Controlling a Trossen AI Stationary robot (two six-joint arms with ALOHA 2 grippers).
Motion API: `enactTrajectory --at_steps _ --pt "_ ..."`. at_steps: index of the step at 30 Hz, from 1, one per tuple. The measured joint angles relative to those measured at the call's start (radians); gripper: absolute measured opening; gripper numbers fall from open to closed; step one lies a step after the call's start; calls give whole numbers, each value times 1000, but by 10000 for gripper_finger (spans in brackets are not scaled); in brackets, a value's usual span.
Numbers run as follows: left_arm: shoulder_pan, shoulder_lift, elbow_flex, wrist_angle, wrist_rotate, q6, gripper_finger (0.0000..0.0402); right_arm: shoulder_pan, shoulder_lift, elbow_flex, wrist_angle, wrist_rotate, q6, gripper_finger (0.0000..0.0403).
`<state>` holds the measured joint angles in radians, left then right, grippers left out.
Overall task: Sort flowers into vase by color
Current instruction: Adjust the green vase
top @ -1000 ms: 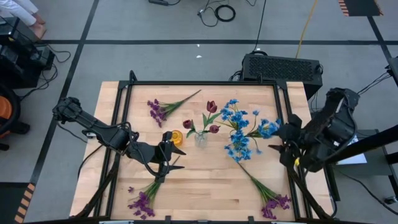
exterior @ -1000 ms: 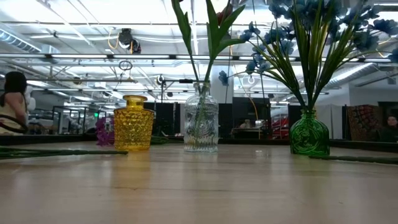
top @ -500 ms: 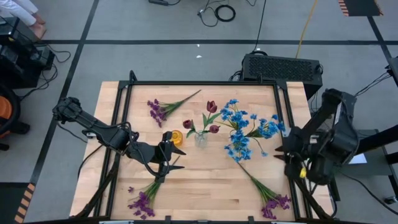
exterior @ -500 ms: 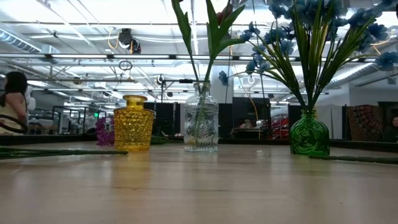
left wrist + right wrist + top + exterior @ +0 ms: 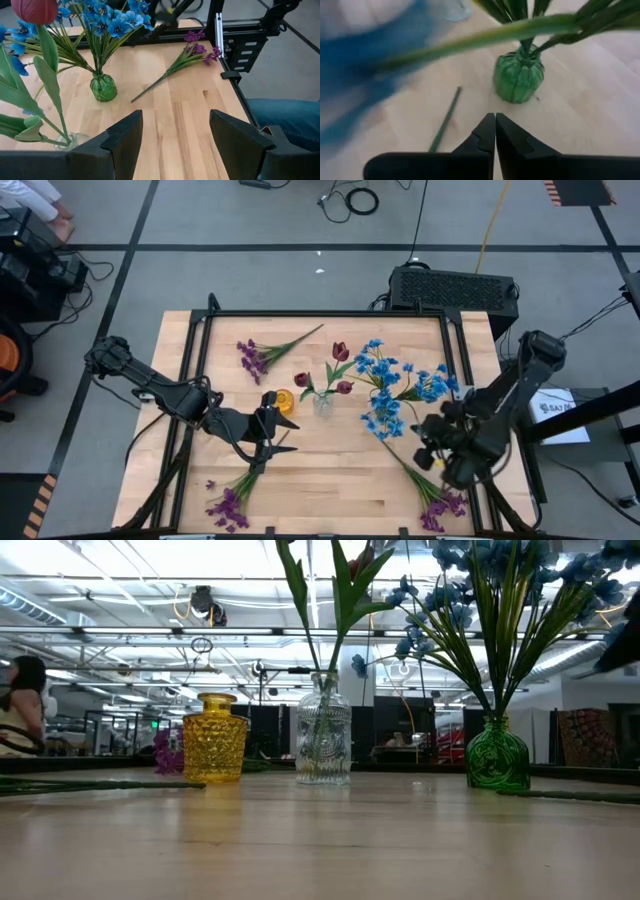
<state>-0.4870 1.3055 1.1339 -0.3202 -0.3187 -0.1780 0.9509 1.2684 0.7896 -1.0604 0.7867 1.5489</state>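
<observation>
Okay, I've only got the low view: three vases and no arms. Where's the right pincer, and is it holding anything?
Observer: The right pincer is shut on nothing and hovers near the green vase.
Operator: And the left one?
Observer: The left pincer is open and empty, beside the yellow vase.
Operator: How many purple ones are out of a vase?
Observer: Three purple sprigs lie on the table: back left, front left and front right.

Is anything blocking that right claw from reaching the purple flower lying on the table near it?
Nothing visible lies between them. The right gripper, shut and empty, hovers near the green vase of blue flowers. The purple sprig lies flat on bare wood beside it, its stem pointing toward the vase. The left gripper waits, open, across the table.
</observation>
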Motion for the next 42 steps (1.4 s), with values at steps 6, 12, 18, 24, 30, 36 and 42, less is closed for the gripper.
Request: enactTrajectory --at_steps 6,12,18,24,30,36,42 --pt "0 0 0 -3 0 1 238 -123 53 -99 178 30 -23 2" --pt "0 0 0 -4 0 1 238 -232 150 -114 228 29 -61 1" --pt "0 0 0 -12 0 0 238 -263 276 -138 239 26 29 1" --pt "0 0 0 -15 0 2 238 -265 349 -143 246 111 73 0" --pt "0 0 0 -14 0 2 238 -278 379 -143 261 180 61 0" --pt "0 0 0 -13 0 2 238 -300 382 -143 380 219 -59 0" --pt "0 0 0 -13 0 2 238 -339 381 -143 477 230 -183 0"
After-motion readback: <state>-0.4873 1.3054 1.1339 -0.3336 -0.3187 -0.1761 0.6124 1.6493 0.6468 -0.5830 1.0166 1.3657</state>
